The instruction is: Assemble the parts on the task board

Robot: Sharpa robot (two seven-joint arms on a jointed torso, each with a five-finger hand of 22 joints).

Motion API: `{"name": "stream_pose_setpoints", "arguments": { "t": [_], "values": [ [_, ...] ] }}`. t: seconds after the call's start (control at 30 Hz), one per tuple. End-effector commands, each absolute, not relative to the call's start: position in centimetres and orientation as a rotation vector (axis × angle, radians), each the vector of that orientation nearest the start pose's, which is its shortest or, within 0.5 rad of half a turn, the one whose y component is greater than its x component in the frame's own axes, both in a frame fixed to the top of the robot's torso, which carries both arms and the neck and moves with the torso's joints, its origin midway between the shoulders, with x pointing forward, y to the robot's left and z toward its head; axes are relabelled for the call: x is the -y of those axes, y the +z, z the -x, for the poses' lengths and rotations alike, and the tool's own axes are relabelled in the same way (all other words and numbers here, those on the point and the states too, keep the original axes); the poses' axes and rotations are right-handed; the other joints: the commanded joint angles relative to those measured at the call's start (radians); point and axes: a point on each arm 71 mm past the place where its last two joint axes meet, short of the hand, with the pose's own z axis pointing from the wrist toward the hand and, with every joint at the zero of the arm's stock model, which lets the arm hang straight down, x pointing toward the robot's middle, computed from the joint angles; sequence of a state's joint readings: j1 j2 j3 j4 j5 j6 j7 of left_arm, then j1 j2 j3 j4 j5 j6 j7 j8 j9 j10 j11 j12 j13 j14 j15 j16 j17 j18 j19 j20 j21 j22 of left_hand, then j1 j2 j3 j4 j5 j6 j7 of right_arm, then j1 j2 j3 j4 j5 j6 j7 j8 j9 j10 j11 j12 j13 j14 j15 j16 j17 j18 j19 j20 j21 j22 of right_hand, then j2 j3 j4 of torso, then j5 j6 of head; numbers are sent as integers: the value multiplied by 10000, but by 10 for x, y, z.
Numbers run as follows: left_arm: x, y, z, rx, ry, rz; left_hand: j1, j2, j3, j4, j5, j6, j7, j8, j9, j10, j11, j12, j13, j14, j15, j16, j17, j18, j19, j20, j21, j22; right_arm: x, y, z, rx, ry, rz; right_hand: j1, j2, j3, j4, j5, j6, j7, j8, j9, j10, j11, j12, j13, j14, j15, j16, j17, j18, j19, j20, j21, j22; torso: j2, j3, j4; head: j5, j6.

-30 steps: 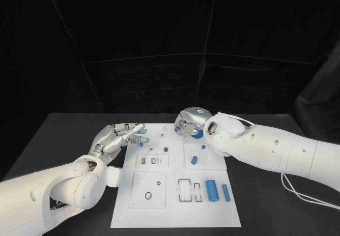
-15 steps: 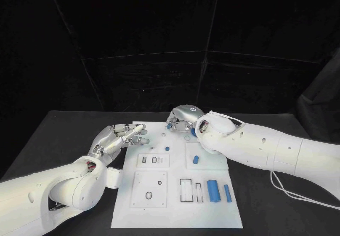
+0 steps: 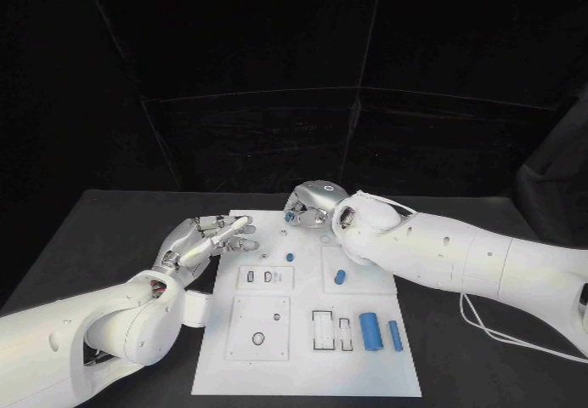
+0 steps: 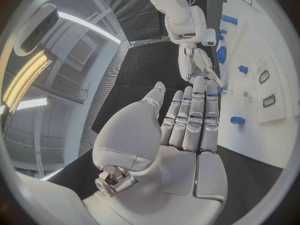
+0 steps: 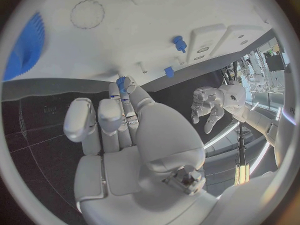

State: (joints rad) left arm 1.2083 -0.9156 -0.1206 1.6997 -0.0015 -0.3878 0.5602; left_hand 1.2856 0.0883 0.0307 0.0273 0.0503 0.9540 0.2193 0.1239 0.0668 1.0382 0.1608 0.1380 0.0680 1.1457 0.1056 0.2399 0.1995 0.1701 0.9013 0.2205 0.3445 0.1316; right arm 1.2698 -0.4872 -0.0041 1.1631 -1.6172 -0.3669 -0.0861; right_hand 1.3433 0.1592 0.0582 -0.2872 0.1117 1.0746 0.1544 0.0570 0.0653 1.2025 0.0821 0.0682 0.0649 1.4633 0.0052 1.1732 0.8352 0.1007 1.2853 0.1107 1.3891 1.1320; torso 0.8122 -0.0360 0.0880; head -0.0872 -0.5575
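Lying on task board (image 3: 307, 378): two blue cylinders (image 3: 368, 331); left robot hand (image 3: 206, 240) spread, right robot hand (image 3: 313, 206) state unclear

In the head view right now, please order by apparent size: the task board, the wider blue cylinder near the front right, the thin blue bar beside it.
1. Task board, by far the largest.
2. Wider blue cylinder.
3. Thin blue bar; similar length, clearly narrower.
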Motion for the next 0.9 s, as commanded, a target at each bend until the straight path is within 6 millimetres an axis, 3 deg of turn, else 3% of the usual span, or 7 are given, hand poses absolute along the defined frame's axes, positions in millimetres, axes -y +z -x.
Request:
{"name": "stream_pose_setpoints", "arguments": {
  "t": [0.03, 0.33, 0.53, 0.63, 0.7, 0.73, 0.9],
  "values": [
    [-196, -178, -446, -13591, -16424, 10234, 95, 36, 69, 0, 56, -4, 55, -37, -16, 6, 45, -34, -16, -23, 44, -19, 11, 135, 62, 27, -37, -10, 112, -147, -556, -14621, 5584, 3218, -59, -7, 82, 3, -30, 16, 28, 62, 3, -61, 39, -64, -11, 49, -27, 39, -14, -119, 5, 11, 33, 3, 28, -1, 0, 14, 0],
    [-196, -178, -446, -13650, -16435, 10250, 102, 35, 95, -19, 55, -5, 53, -44, -16, 8, 44, -45, -16, -26, 44, -30, 20, 136, 62, 28, -46, -18, 109, -149, -559, -14752, 5394, 3303, -197, -104, 257, 9, -92, -82, 56, 52, -5, -179, 74, -69, -16, -1, 3, 10, -151, -101, -86, 39, 12, -70, 28, -10, 1, 25, 31],
    [-196, -178, -446, -13682, -16429, 10266, 103, 31, 102, -25, 54, -7, 53, -47, -16, 7, 45, -49, -16, -29, 45, -35, 22, 136, 61, 29, -50, -22, 108, -148, -560, -14689, 5406, 3303, -466, -371, 444, 39, -128, -469, 195, 24, -29, -608, 203, -87, -37, -143, 117, -200, -607, -14, -446, 123, -174, -508, 42, -8, -14, 57, 40],
    [-196, -178, -446, -13700, -16427, 10274, 103, 30, 104, -27, 54, -7, 53, -48, -16, 6, 45, -51, -16, -30, 46, -37, 23, 136, 61, 29, -51, -23, 109, -148, -561, -14594, 5460, 3240, -634, -741, 395, 113, -243, -1285, 353, 17, -32, -1588, 430, -54, -26, -493, 295, -932, -1772, 227, -1355, 274, -772, -1737, 43, -13, -22, 62, 56],
    [-196, -178, -446, -13718, -16427, 10281, 103, 30, 104, -27, 54, -7, 53, -48, -16, 6, 45, -51, -16, -30, 46, -37, 23, 136, 61, 29, -51, -23, 110, -146, -560, -14422, 5545, 3154, -688, -1017, 244, 267, -265, -2668, 281, 2, -74, -2345, 452, -44, -30, -693, 325, -1413, -2486, 388, -1963, 338, -1240, -2571, 50, -11, -23, 78, 58],
    [-196, -178, -446, -13724, -16427, 10284, 103, 29, 106, -28, 54, -8, 53, -50, -16, 5, 45, -53, -16, -31, 46, -39, 24, 135, 60, 30, -52, -24, 110, -145, -560, -14331, 5588, 3113, -684, -1098, 195, 347, -268, -3046, 284, -14, -82, -2472, 458, -20, -22, -738, 339, -1550, -2685, 423, -2090, 348, -1362, -2763, 50, -7, -22, 77, 64],
    [-198, -178, -446, -13735, -16403, 10302, 103, 23, 115, -36, 53, -13, 55, -56, -17, 1, 48, -60, -17, -36, 48, -46, 27, 135, 59, 31, -58, -29, 120, -140, -555, -13960, 5826, 2806, -632, -1254, 111, 580, -229, -3395, 331, -17, -80, -2426, 445, 147, 10, -680, 318, -1623, -2797, 435, -2092, 349, -1465, -2871, 52, 11, -43, 81, 90]
  ]
}}
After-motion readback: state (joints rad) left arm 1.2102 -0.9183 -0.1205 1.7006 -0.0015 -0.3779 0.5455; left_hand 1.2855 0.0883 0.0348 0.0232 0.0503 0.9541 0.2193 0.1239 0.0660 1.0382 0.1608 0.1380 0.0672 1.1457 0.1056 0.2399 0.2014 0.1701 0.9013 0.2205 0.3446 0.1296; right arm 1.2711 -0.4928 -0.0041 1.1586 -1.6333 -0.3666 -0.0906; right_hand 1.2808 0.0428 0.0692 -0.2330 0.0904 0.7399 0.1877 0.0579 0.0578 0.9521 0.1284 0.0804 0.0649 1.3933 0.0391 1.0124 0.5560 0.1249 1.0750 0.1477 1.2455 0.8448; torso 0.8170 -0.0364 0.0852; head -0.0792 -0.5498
